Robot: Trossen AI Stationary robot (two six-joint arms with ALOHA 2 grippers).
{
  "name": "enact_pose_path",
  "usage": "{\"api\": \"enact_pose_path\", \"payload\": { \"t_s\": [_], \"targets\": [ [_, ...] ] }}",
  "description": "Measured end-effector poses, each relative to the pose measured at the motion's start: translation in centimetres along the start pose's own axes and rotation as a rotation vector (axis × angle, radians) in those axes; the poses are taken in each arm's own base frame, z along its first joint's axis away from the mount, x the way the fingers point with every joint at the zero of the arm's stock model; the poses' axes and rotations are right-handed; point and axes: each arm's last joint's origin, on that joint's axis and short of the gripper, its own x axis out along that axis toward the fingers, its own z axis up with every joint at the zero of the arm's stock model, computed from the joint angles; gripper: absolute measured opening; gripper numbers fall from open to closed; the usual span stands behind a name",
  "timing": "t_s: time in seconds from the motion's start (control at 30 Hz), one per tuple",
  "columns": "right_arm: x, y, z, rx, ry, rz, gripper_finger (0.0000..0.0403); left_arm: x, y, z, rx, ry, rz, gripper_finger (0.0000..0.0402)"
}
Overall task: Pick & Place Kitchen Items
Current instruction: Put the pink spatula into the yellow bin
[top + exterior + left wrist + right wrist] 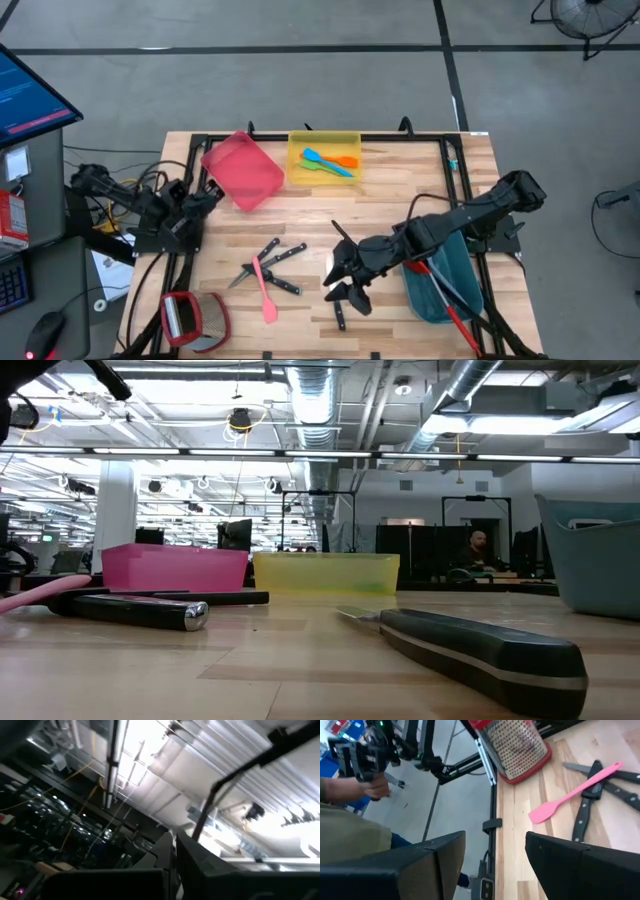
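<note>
Right end effector [343, 283] fingers apart, arm stretched inward. Left end effector [210, 190] closed, arm folded at left edge.

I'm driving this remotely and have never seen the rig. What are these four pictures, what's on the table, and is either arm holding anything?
Two dark robot arms work at a wooden table. One camera looks straight down, one sits at tabletop height, one rides each wrist. The left gripper waits shut at the table's left edge, empty. The right gripper hovers open, empty, over a knife. More knives and a pink spatula lie mid-table, beside a red grater. The yellow bin holds small spatulas; the teal bin long spoons; the pink bin looks empty.
</note>
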Motion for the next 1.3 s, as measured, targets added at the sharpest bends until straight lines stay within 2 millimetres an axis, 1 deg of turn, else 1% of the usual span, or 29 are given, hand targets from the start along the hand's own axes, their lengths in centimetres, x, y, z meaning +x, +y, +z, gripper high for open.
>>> {"api": "enact_pose_path", "payload": {
  "t_s": [0.13,0.27,0.33,0.43,0.5,0.57,0.7,0.87,1.03,1.17,1.3],
  "targets": [
    [0.0,0.1,-0.4,-0.003,0.034,0.005,0.0202,1.9,-0.8,0.3,0.014,0.009,0.015,0.0008],
    [0.0,0.1,-0.6,-0.001,0.066,0.014,0.0202,4.9,-1.8,-0.7,0.064,0.099,0.025,0.0014],
    [-0.1,0.0,-0.7,0.001,0.086,0.014,0.0202,6.5,-2.2,-1.7,0.087,0.18,0.0,0.0026],
    [-0.9,0.1,-0.7,-0.005,0.101,0.009,0.0202,8.5,-2.8,-3.6,0.088,0.335,-0.055,0.0053],
    [-1.4,0.1,-0.7,-0.016,0.111,-0.008,0.0202,9.6,-3.0,-4.9,0.077,0.445,-0.076,0.0076],
    [-1.5,0.1,-0.7,-0.02,0.114,-0.015,0.0202,10.2,-3.0,-6.4,0.083,0.582,-0.092,0.01],
    [-1.5,0.1,-1.0,-0.021,0.134,-0.025,0.0202,9.9,-2.3,-9.2,0.11,0.857,-0.087,0.0145],
    [-1.5,0.3,-1.3,-0.026,0.143,-0.02,0.0202,8.3,-1.3,-11.2,0.147,1.096,-0.118,0.0182],
    [-1.5,0.4,-1.5,-0.028,0.158,-0.026,0.0202,6.9,-0.7,-12.4,0.249,1.279,-0.218,0.0195],
    [-1.5,0.3,-1.6,-0.027,0.164,-0.031,0.0202,6.3,-0.2,-13.4,0.33,1.347,-0.277,0.0195],
    [-1.5,0.3,-1.7,-0.026,0.172,-0.038,0.0202,5.7,0.4,-14.7,0.35,1.415,-0.305,0.0196]
  ]
}}
